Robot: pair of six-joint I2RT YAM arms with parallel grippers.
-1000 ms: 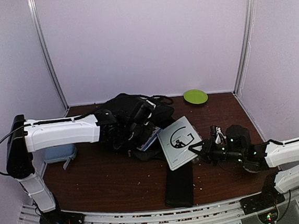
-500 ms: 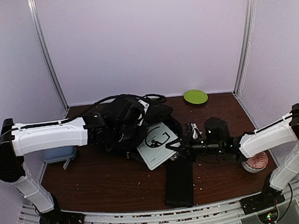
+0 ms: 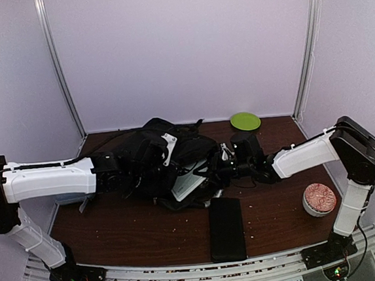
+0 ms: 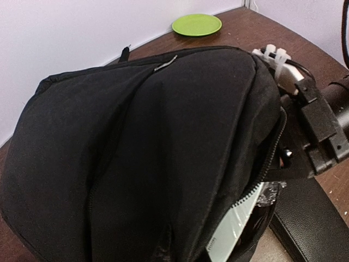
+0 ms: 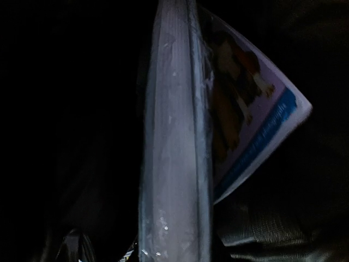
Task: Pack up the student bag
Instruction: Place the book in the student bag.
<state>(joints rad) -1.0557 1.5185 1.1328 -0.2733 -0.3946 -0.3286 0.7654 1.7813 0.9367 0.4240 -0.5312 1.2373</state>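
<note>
White book [image 3: 188,183] was held half inside the student bag [image 3: 194,146].
It was clamped by the right gripper [image 3: 211,172]; the bag's fabric was pinched in the closed left gripper [image 3: 167,150].

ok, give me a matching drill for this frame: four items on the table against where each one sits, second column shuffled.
Things:
1. green plate
2. patterned bowl
3. flat black case
4. white book

Places:
A. near edge, centre
B. far edge, by the back wall
C. partly inside the student bag
D. right side, standing alone

Pairs: 1-B, 2-D, 3-A, 4-C
</note>
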